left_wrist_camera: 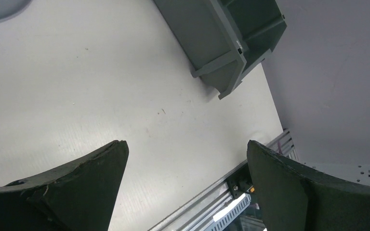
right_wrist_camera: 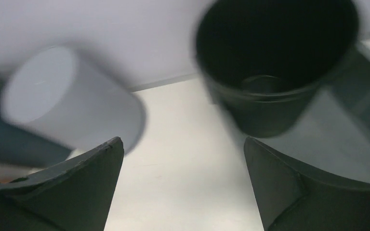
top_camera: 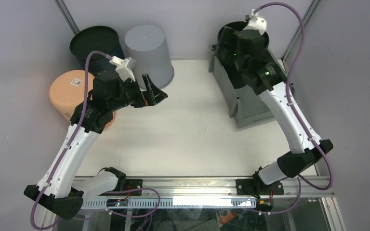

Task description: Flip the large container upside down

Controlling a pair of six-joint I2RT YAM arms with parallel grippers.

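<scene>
The large container [top_camera: 251, 109] is a grey rectangular bin at the back right of the table, and my right arm hides most of it. The left wrist view shows its ribbed side and lipped rim [left_wrist_camera: 224, 45]. In the right wrist view its grey surface [right_wrist_camera: 351, 130] lies at the right. My right gripper [top_camera: 230, 42] hovers over its far end, and its jaws [right_wrist_camera: 183, 140] are open and empty. My left gripper [top_camera: 152, 91] hangs open over the table's left middle, well away from the bin, with nothing between its fingers [left_wrist_camera: 187, 144].
A dark round bucket [right_wrist_camera: 270, 62] rests inside the bin at its far end, mouth toward my right wrist camera. A pale grey bucket [top_camera: 149, 52], a dark bucket [top_camera: 95, 43] and an orange bucket [top_camera: 71, 91] stand at the back left. Enclosure walls close in the table.
</scene>
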